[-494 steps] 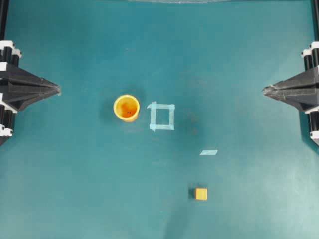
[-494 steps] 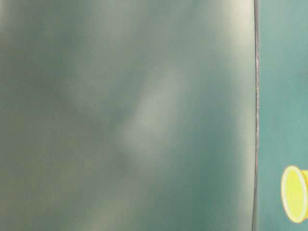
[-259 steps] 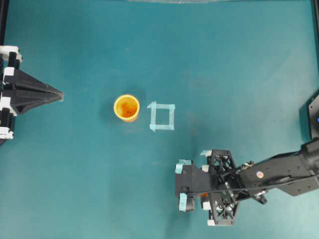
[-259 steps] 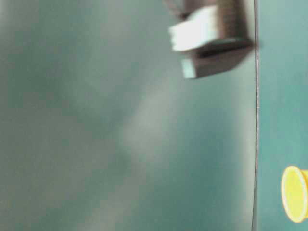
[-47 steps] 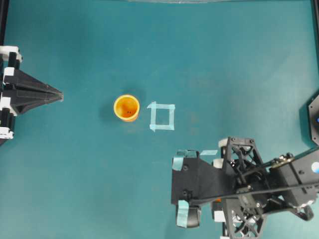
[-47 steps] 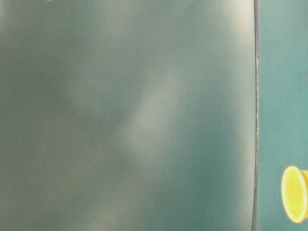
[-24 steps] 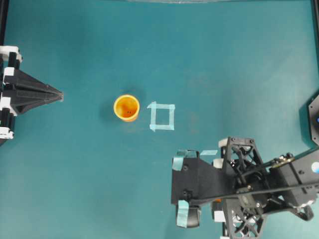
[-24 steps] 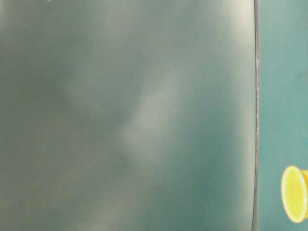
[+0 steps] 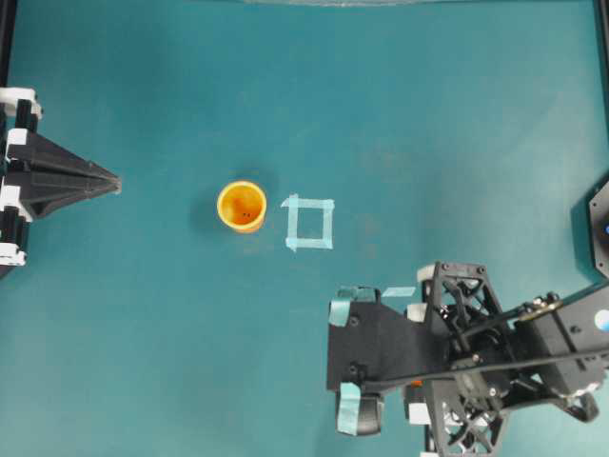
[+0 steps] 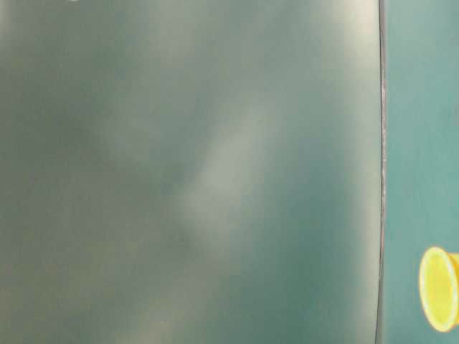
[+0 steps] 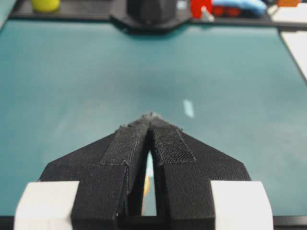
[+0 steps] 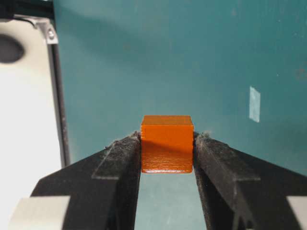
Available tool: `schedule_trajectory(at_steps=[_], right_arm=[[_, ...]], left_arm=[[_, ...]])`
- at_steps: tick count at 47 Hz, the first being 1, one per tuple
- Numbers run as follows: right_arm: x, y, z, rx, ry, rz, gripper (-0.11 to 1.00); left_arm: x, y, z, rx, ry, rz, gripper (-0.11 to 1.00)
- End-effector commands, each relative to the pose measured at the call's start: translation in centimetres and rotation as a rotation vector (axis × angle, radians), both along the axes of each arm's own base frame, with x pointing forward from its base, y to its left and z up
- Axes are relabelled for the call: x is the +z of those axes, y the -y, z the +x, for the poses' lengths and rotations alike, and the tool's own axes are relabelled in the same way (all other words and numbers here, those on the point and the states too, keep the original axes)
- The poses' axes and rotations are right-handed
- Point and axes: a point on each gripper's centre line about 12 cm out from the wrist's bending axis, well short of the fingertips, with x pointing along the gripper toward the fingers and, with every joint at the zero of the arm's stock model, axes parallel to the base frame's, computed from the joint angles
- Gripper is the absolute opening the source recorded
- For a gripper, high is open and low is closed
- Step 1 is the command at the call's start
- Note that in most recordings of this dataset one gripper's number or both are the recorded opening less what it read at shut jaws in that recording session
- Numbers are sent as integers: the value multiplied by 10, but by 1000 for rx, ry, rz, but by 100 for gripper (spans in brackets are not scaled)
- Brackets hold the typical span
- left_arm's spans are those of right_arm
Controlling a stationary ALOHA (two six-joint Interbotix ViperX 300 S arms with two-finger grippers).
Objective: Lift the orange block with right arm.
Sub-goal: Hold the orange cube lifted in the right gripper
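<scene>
The orange block point(image 12: 167, 143) is a small cube with plain faces, pinched on its two sides by my right gripper point(image 12: 167, 140), which is shut on it. Teal table shows under the block's lower edge, so it hangs clear of the surface. In the overhead view the right arm point(image 9: 400, 357), black with a lattice frame and teal tape patches, reaches in from the lower right and hides the block. My left gripper point(image 9: 112, 179) rests at the left edge, its pointed fingers pressed together point(image 11: 151, 117) with nothing held.
A round orange-yellow cup point(image 9: 241, 206) stands left of a pale tape square point(image 9: 309, 223); the cup point(image 10: 439, 288) also shows at table level. A short tape strip point(image 9: 400, 291) lies by the right arm. A white surface point(image 12: 29, 120) borders the table's edge.
Nothing has moved in the last second. Ten seconds ago the block lay on the table and the right arm was parked at the right edge; since then the arm has closed on it and risen.
</scene>
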Motion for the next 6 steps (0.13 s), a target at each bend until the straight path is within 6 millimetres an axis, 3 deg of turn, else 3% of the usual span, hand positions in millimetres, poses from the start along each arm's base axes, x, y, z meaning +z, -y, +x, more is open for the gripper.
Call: schedule_trajectory(at_steps=[1, 6], right_arm=[[22, 1, -5, -1, 50, 26, 41], [22, 1, -5, -1, 52, 27, 41]], left_arm=[[11, 0, 2, -2, 29, 3, 0], [11, 0, 2, -2, 29, 3, 0]])
